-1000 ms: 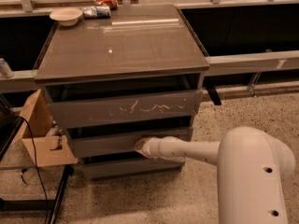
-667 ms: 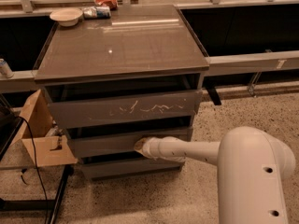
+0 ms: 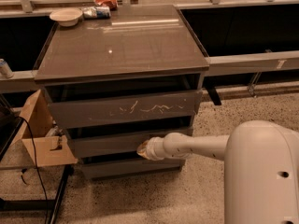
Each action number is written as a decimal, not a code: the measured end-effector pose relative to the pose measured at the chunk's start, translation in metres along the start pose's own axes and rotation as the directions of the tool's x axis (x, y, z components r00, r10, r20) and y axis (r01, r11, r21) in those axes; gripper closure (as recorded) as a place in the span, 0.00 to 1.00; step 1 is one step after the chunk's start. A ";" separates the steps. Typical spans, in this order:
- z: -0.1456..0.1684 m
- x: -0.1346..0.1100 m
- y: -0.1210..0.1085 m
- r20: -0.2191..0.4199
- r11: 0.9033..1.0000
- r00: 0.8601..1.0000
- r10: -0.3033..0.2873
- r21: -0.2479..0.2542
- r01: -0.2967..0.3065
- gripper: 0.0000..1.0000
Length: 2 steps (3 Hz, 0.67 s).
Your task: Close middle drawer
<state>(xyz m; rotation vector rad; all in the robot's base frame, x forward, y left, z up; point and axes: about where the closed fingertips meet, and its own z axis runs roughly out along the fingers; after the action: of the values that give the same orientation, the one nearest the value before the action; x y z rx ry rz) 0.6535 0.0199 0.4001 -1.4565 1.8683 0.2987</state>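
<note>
Arm moved slightly — end effector (image 3: 142, 149) at middle drawer (image 3: 103, 144), one of three; state indiscernible.

White bowl (image 3: 66, 16) on cabinet top (image 3: 135, 48), back left corner. Silvery snack packet (image 3: 96, 12) just beside it, red packet (image 3: 106, 1) behind. Can (image 3: 4, 68) on left ledge. Cardboard box (image 3: 41, 132) left of cabinet. Gripper (image 3: 142, 149) at cabinet front, below scratched drawer front (image 3: 93, 111).

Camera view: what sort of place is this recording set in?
Probably an indoor office or lab test area: a grey-brown drawer cabinet on speckled hard floor, a bowl and packets on top, a cardboard box beside it. The gripper is at the middle drawer.
</note>
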 end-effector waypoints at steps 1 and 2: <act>-0.016 0.001 0.011 -0.024 0.999 1.000 0.018 -0.044 -0.019 1.00; -0.033 0.006 0.023 -0.048 0.993 0.997 0.068 -0.096 -0.073 1.00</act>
<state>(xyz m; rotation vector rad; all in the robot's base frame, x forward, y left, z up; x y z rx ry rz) 0.6190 0.0040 0.4133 -1.4750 1.9683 0.3999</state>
